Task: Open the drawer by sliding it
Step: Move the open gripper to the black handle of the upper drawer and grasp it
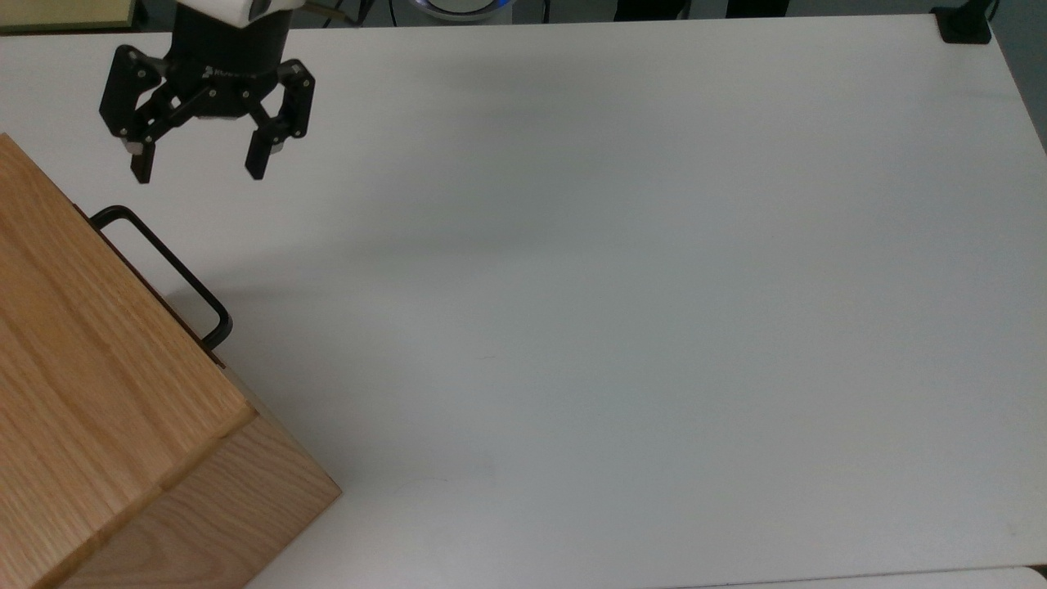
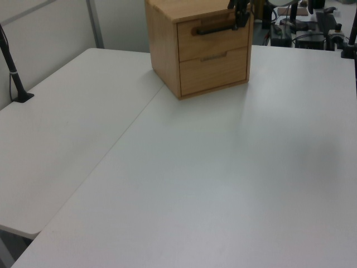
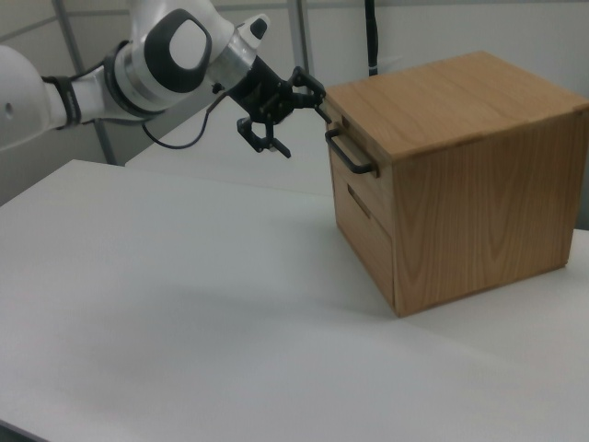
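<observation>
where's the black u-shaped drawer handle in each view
Top view: the black metal U-shaped bar handle runs diagonally at the left edge, below the open end effector.
Left view: top centre, on the upper drawer front.
Right view: upper centre-right.
Shared landmark: the light oak wooden cabinet.

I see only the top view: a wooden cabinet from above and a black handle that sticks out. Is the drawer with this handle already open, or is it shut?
Observer: Shut. In the left view the drawer has its front flush with the front below it.
Operator: So there is a second one below?
Observer: Yes, a lower drawer. It has a small notch at its top edge instead of a bar like the handle.
Operator: How high is the pincer?
Observer: In the right view the pincer hangs well above the table, about level with the top of the cabinet.
</observation>
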### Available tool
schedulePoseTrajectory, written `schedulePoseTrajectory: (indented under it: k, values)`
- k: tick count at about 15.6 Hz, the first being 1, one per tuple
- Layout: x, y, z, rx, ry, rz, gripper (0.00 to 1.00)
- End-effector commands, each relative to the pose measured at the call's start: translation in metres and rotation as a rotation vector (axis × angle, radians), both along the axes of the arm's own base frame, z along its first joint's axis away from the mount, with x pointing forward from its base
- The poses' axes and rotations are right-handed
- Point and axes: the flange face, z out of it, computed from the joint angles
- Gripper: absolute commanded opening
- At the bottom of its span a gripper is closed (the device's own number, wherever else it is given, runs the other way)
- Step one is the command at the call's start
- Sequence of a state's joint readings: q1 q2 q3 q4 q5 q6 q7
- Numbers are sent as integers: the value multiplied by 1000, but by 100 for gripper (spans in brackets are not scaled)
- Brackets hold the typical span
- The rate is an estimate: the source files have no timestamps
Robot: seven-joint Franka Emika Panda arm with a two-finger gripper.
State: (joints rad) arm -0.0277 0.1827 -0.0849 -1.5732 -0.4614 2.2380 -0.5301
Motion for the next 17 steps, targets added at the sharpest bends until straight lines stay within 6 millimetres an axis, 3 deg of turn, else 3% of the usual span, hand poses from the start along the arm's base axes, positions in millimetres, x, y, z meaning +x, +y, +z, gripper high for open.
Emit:
schedulePoseTrajectory:
  k: [1, 4, 5, 7, 14, 17]
  values:
    - [23, -1, -28, -101, -6, 75, 91]
    - [28, -3, -39, -119, -7, 91, 76]
    - [30, -4, -44, -127, 0, 93, 63]
    - [33, -11, -49, -146, 2, 94, 50]
    - [40, -19, -49, -173, -6, 98, 50]
    - [41, -14, -51, -208, 3, 118, 41]
